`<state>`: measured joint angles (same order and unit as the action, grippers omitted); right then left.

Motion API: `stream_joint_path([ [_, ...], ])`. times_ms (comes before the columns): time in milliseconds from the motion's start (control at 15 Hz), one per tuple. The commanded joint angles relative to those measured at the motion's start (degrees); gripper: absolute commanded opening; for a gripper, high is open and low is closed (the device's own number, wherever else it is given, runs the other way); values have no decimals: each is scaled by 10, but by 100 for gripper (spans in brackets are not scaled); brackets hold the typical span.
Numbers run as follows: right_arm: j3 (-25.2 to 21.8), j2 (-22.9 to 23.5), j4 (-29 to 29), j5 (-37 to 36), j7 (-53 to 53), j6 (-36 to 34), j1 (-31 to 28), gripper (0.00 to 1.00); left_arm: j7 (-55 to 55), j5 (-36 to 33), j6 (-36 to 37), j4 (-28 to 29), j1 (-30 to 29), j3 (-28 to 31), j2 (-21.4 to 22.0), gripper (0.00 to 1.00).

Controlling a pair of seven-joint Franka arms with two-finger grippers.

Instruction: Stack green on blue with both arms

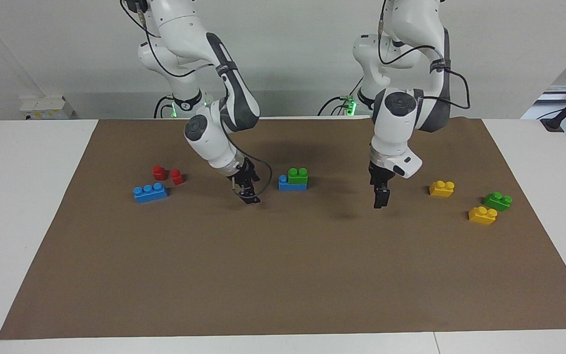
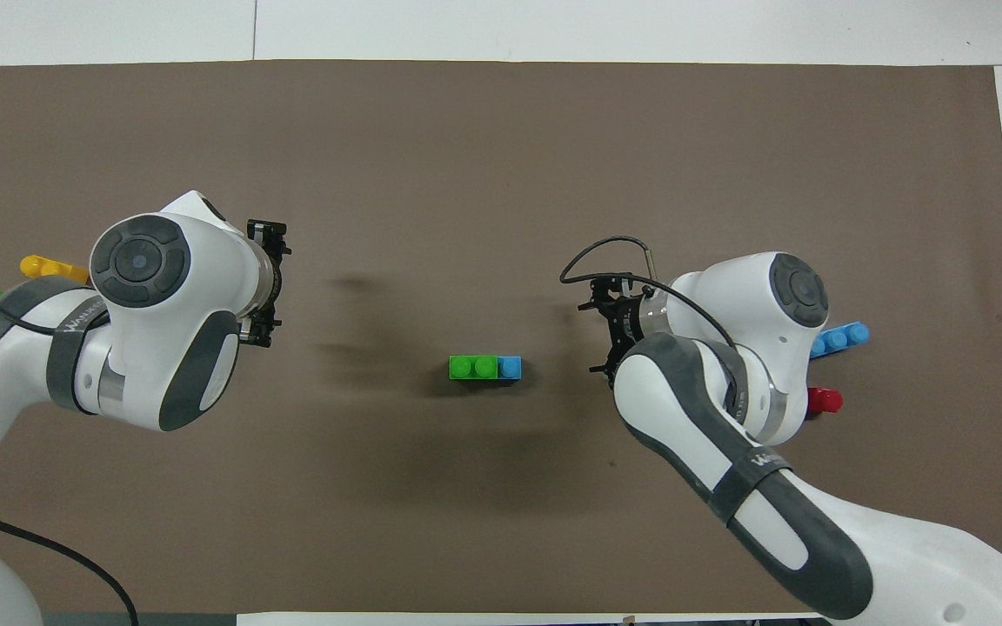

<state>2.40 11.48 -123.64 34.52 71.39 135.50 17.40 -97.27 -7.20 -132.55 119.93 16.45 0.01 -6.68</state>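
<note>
green brick point(image 1: 297, 174) sits on blue brick point(image 1: 292, 184), between both claws | left claw point(image 1: 380, 198) released, holding nothing | right claw point(image 1: 249, 194) released, holding nothing

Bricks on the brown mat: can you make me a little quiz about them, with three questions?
1. True or false: the green brick sits on top of a blue brick.
2. How many studs of that blue brick are uncovered in the overhead view? A) none B) one C) three
3. Fill in: neither the left gripper nor the right gripper is touching the ____.

Key
1. True. The green brick rests on the blue one in the middle of the mat.
2. B. One blue stud shows at the end toward the right arm.
3. Stack. Both grippers hang over bare mat beside it, one on each side, and neither holds a brick.
</note>
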Motion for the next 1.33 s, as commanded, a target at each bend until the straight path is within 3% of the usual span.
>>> stream_joint_path([
  [0, 4, -38, -4, -24, -150, -53, -59, 100, 82, -9, 18, -6, -29, -6, 4, 100],
  [200, 4, -63, 11, -84, -278, -112, -108, 100, 169, -9, 44, -28, -50, -5, 4, 100],
  [400, 5, -65, 75, -180, -353, -200, -142, 100, 263, -9, 76, -46, -68, -3, 14, 100],
  [600, 4, -83, 119, -205, -452, -268, -167, 100, 404, -9, 144, -85, -87, -2, 18, 100],
  [1000, 4, -133, 164, -277, -600, -348, -173, 100, 573, -9, 228, -151, -100, -1, 21, 100],
  [1267, 4, -134, 238, -311, -647, -436, -178, 100, 716, -8, 296, -195, -113, 1, 29, 100],
])
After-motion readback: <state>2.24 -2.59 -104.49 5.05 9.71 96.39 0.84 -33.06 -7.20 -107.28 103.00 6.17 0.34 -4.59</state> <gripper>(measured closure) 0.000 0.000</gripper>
